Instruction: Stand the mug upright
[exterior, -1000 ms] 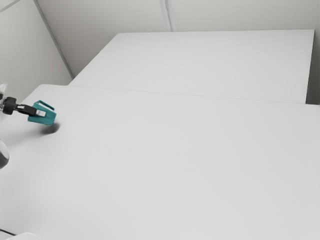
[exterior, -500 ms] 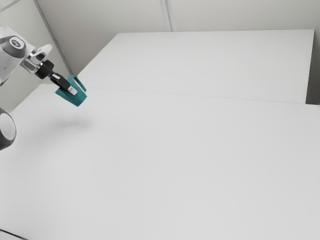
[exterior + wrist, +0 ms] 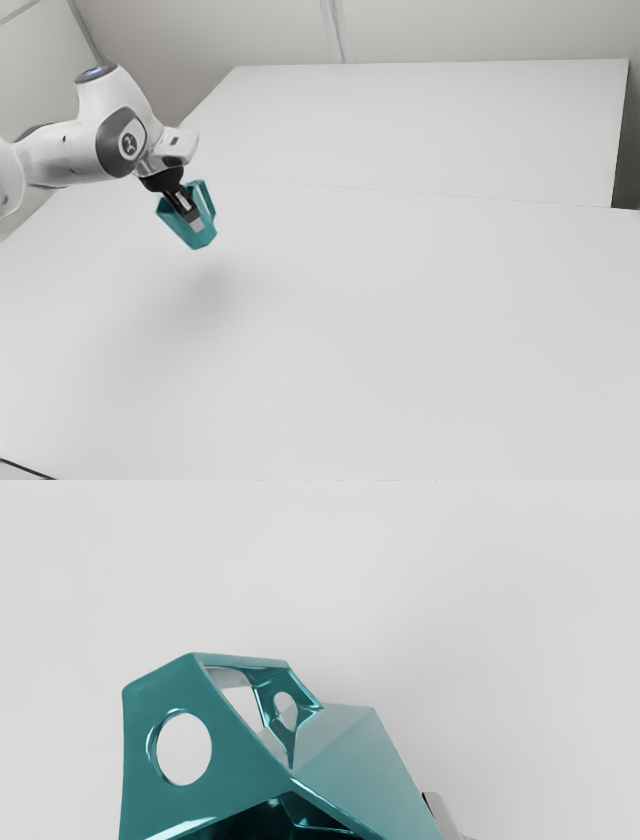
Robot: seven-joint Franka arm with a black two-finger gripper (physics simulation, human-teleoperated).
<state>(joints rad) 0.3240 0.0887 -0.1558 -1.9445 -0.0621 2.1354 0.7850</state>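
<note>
In the exterior view my gripper (image 3: 193,218) points down and toward the view's right, shut on the teal mug (image 3: 184,231), which hangs tilted above the table with a soft shadow beneath it. The handle is on the side toward the exterior view's right. In the wrist view the angular mug (image 3: 350,750) shows its pierced handle, faceted side wall and part of its dark inside. One pale fingertip of the gripper (image 3: 442,812) lies against the mug's outer wall there; the other finger is hidden.
The white table (image 3: 400,330) stretches below the mug and toward the exterior view's right. A second white surface (image 3: 430,130) lies behind it, with pale walls beyond. A thin dark cable (image 3: 25,468) is at the near left corner.
The arm has lifted the mug off the low spot at the exterior view's left and carried it toward the view's right. The hand has turned to point more steeply down, tilting the mug with it.
</note>
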